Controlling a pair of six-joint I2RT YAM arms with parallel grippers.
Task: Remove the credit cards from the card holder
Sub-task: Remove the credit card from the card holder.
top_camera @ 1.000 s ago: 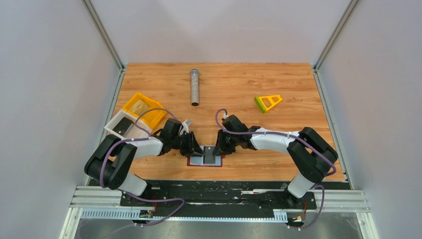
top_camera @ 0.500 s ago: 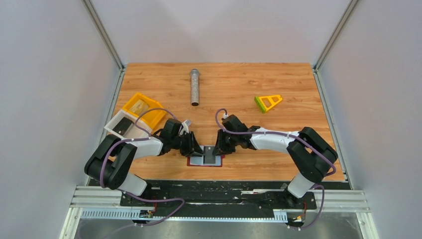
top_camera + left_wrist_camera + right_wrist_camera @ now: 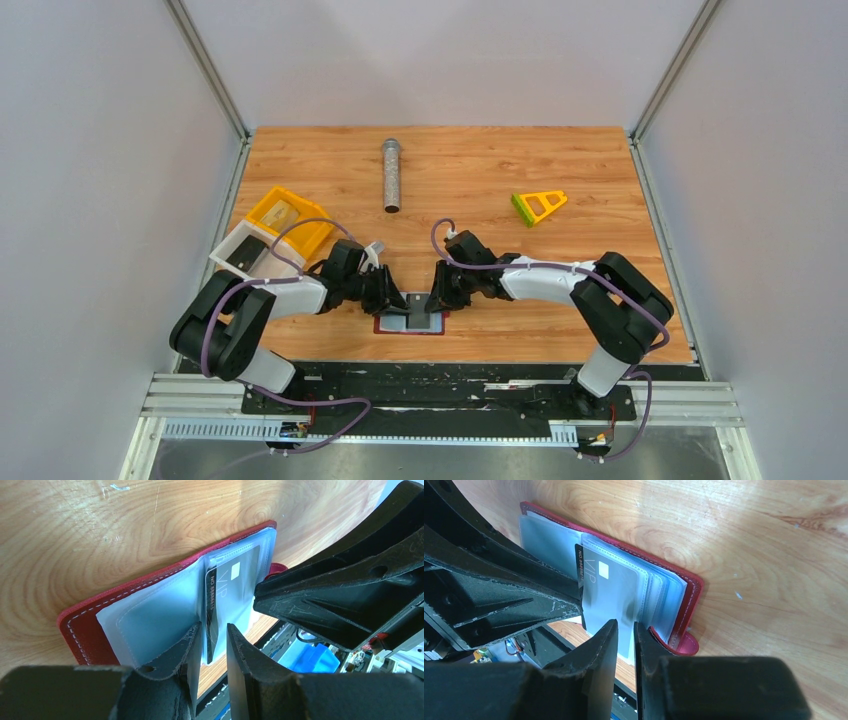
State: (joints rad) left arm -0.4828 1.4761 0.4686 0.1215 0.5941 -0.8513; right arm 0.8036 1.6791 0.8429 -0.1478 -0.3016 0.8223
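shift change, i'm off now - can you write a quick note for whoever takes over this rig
Left hand: fingers either side of the dark card's free edge; grip unclear.
Right hand: closed on a clear pocket leaf of the card holder.
Card holder lies open on the table, between both hands.
Done: holder open, dark card sticking out of its pocket.
To do: pull it clear; other pockets' contents not visible.

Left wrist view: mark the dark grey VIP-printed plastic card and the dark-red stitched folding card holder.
dark grey VIP-printed plastic card [image 3: 211, 605], left wrist view, on its bare edge strip outside the sleeve.
dark-red stitched folding card holder [image 3: 80, 630], left wrist view, on its red cover border.
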